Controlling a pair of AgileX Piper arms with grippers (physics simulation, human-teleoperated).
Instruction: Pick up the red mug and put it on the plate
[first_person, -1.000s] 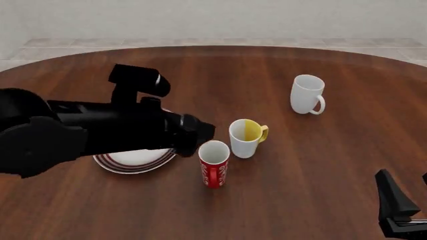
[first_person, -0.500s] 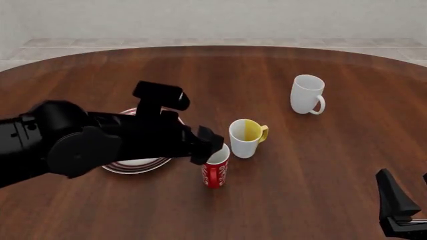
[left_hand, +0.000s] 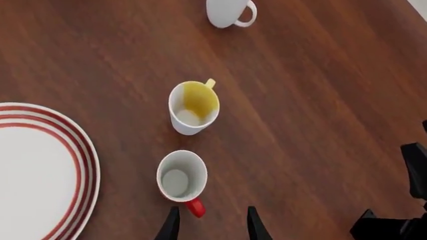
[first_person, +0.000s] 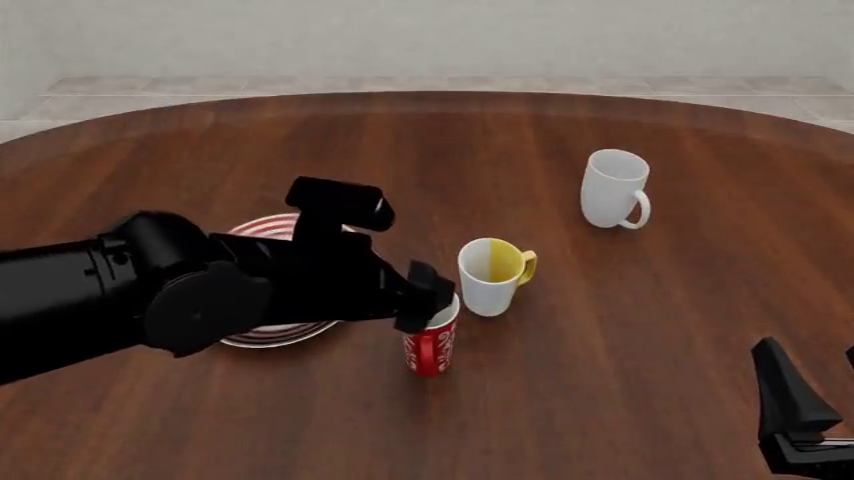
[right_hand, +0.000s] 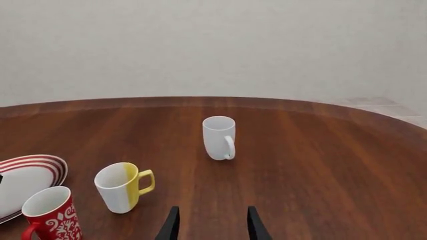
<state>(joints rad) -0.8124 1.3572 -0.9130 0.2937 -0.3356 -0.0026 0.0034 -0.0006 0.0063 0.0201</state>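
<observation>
The red mug (first_person: 430, 347) stands upright on the table, just right of the plate (first_person: 256, 332). From above, the left wrist view shows its white inside (left_hand: 181, 176), with the red handle pointing toward my left gripper (left_hand: 212, 227). That gripper is open, and its fingers straddle the line of the handle just short of the mug. In the front view my left gripper (first_person: 430, 293) hangs at the mug's rim, and its arm covers much of the plate. My right gripper (right_hand: 211, 226) is open and empty near the table's front right edge. The red mug (right_hand: 51, 218) and the plate (right_hand: 27, 176) also show there.
A white-and-yellow mug (first_person: 494, 275) stands close behind and right of the red mug. A plain white mug (first_person: 614, 188) stands farther back on the right. My right arm (first_person: 794, 420) rests low at the front right corner.
My left arm has swung right and lower, from over the plate to the red mug's rim. The right arm and all mugs have stayed still.
</observation>
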